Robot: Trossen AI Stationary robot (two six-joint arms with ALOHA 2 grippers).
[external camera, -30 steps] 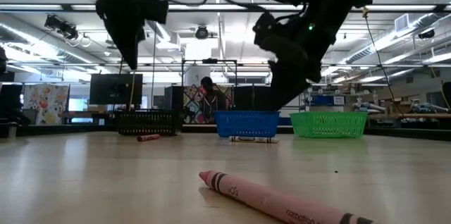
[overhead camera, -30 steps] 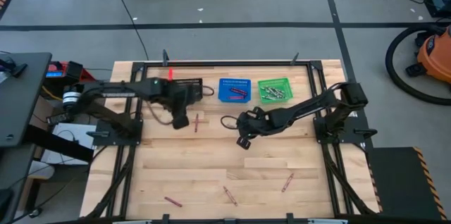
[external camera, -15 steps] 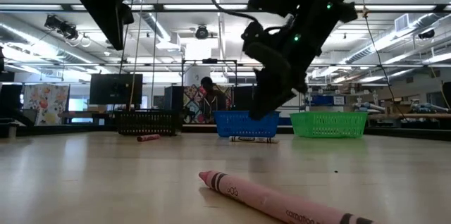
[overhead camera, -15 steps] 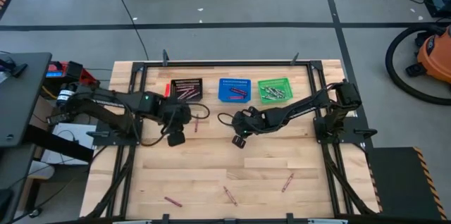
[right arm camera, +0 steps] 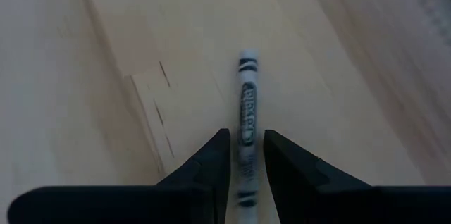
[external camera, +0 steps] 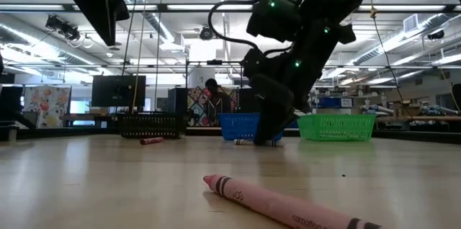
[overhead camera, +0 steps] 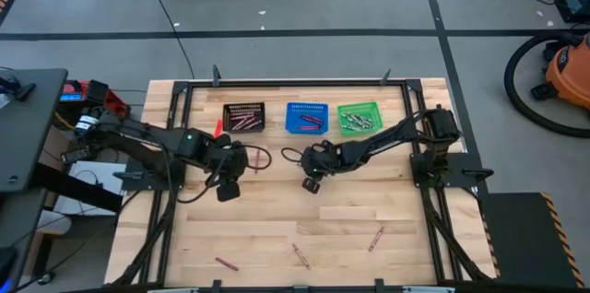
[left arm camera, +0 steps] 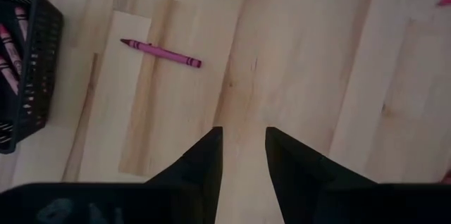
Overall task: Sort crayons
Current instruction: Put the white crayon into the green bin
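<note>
A pale grey crayon lies flat on the wooden table. My right gripper is low over it, open by a narrow gap, with one finger on each side of the crayon's near half; I see no touch. The gripper also shows in the high view and in the low view. My left gripper is open and empty, high above the table, near a magenta crayon that lies flat. The black basket, blue basket and green basket at the far edge hold crayons.
Loose crayons lie near the table's near edge; one of them lies in the foreground of the low view. Another crayon lies beside the black basket. Black frame rails run along the table's sides. A person stands in the room behind.
My left gripper has drawn back from the black basket toward the table's near edge and risen. My right gripper has gone down to the table, over the grey crayon, with a small shift toward the table's left edge.
</note>
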